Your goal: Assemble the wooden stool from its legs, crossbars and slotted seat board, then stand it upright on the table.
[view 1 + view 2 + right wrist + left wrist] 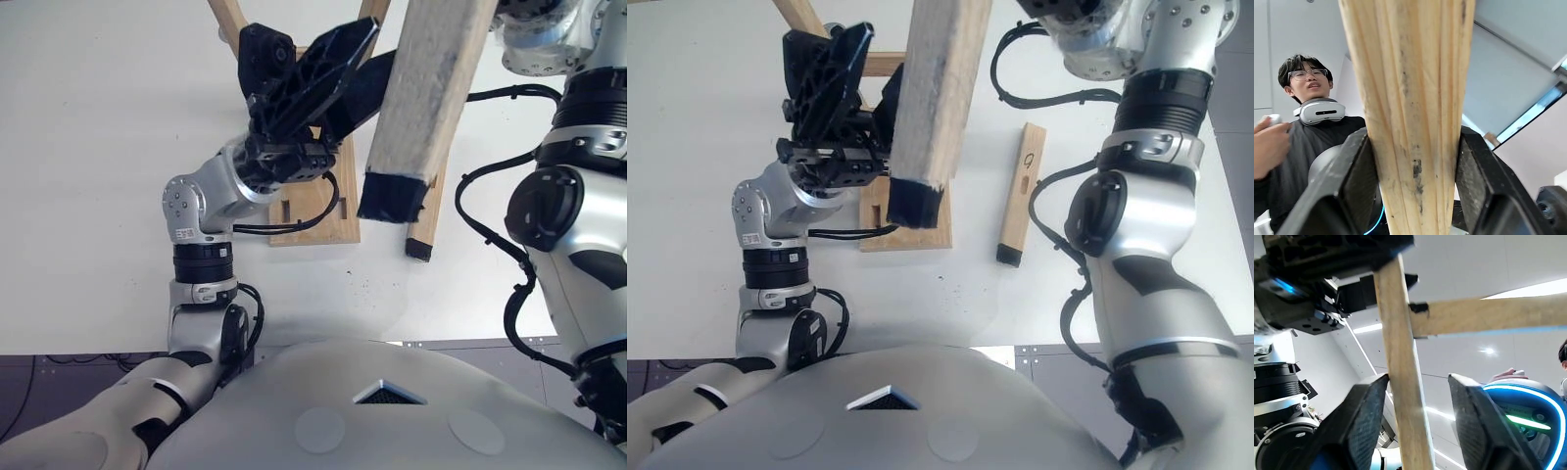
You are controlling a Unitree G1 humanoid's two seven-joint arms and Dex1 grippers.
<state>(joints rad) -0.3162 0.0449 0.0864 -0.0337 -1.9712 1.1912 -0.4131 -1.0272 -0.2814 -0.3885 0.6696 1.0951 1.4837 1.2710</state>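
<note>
One black-capped leg (426, 88) held above the worktop (88, 147)
The right end effector (1413, 181) is clamped on it (upper end cut off). The left end effector (1418, 423) stands apart around a frame bar (1400, 382), largely hiding that frame. A loose leg (1022, 191) lies flat nearby.

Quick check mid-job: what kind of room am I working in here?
Probably an indoor robotics lab or test bay: a plain white table as the work surface and long strip lights in a panelled ceiling. The right pincer grips a stool leg above the table.
</note>
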